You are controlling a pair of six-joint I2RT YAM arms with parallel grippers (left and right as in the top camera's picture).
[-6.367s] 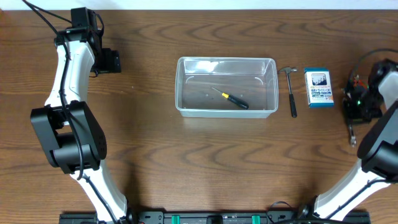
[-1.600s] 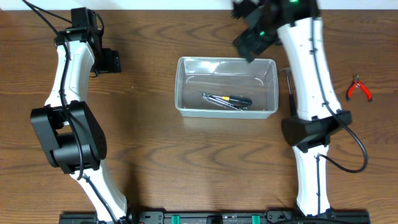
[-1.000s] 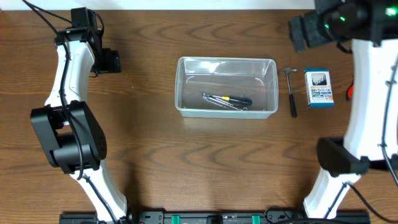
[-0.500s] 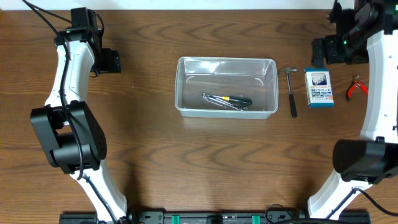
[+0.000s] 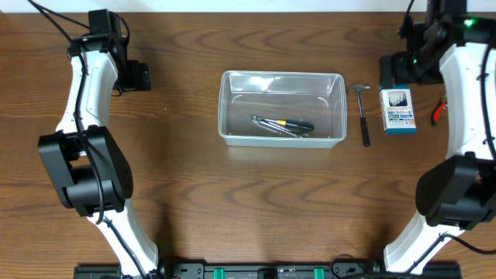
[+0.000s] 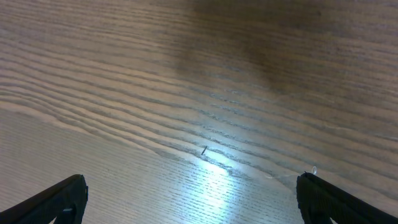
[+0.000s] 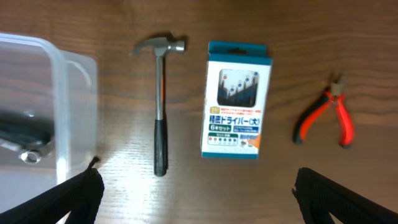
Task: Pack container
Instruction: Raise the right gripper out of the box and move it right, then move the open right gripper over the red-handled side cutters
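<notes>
Here the left gripper [image 6: 193, 199] gapes over the table [image 6: 205, 93], and the right gripper [image 7: 199, 198] gapes near the box [image 7: 237, 99].

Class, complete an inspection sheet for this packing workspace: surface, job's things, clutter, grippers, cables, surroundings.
Surface: brown wood-grain table.
Job's things: clear container holds a black-and-yellow screwdriver and a metal tool; hammer, blue-and-white box and red pliers lie outside beside it.
Clutter: nothing seen.
Grippers: left gripper open over bare table; right gripper open above hammer and box.
Cables: black cables along both arms.
Surroundings: pale strip beyond far edge; black rail at near edge.
</notes>
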